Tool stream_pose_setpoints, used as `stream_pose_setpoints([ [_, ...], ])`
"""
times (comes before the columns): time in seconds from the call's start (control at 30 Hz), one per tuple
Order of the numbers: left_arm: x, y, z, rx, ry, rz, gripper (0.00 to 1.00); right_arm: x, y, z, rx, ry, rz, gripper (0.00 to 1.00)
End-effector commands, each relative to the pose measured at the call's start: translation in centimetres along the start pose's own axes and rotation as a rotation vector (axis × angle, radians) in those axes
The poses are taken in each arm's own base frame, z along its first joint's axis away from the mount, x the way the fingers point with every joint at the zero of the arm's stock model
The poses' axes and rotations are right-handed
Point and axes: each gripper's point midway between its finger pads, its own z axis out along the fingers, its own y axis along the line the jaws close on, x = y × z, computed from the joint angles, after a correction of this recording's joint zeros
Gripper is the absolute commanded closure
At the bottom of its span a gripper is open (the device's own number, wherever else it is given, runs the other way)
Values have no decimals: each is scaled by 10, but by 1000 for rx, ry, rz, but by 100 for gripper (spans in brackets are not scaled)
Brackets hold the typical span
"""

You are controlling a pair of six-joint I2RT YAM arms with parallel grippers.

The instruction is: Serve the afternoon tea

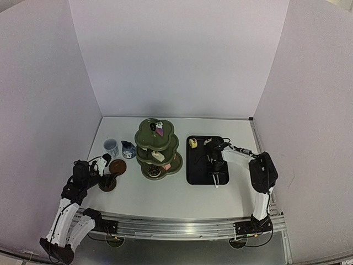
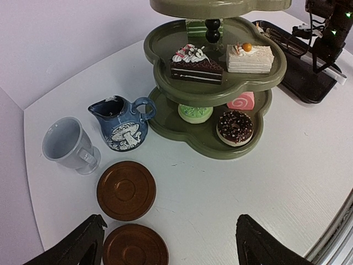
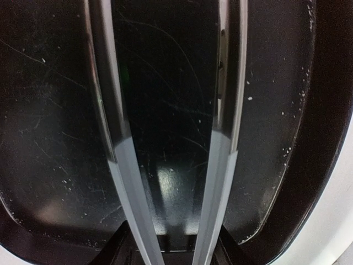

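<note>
The dark green three-tier stand (image 1: 157,149) holds pastries: a chocolate slice (image 2: 196,63), a white slice (image 2: 249,58), a pink roll (image 2: 241,101), a green cake (image 2: 195,112) and a doughnut (image 2: 234,127). Left of it stand the pale blue cup (image 2: 66,144) and the dark blue jug (image 2: 121,124). Two brown saucers (image 2: 126,190) (image 2: 135,245) lie bare in front of them. My left gripper (image 2: 168,243) hangs open above the table, the near saucer by its left finger. My right gripper (image 3: 174,254) is low over the black tray (image 3: 55,138), shut on the metal tongs (image 3: 124,165), whose two arms spread away from it.
A yellow pastry (image 1: 193,143) sits at the far left corner of the black tray (image 1: 196,165), which lies right of the stand. White walls close in the table on three sides. The arm bases stand along the near edge.
</note>
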Motion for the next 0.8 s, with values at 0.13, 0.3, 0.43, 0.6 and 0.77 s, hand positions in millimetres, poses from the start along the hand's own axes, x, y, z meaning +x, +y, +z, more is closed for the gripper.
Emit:
stream_pose_setpoints([
  [0.13, -4, 1, -1, -2, -20, 4, 18, -24, 8, -5, 9, -56, -8, 60],
  [0.3, -4, 0, -1, 0, -21, 3, 18, -35, 10, -4, 22, -71, -19, 60],
  [0.43, -4, 1, -1, -2, -21, 4, 18, -41, 12, -2, 27, -71, -17, 61],
  [0.6, -5, 1, -2, -5, -24, 4, 18, -43, 9, 0, 50, -74, -12, 77],
  [0.77, -4, 1, -2, -3, -23, 4, 18, -43, 9, 0, 52, -71, -11, 95],
])
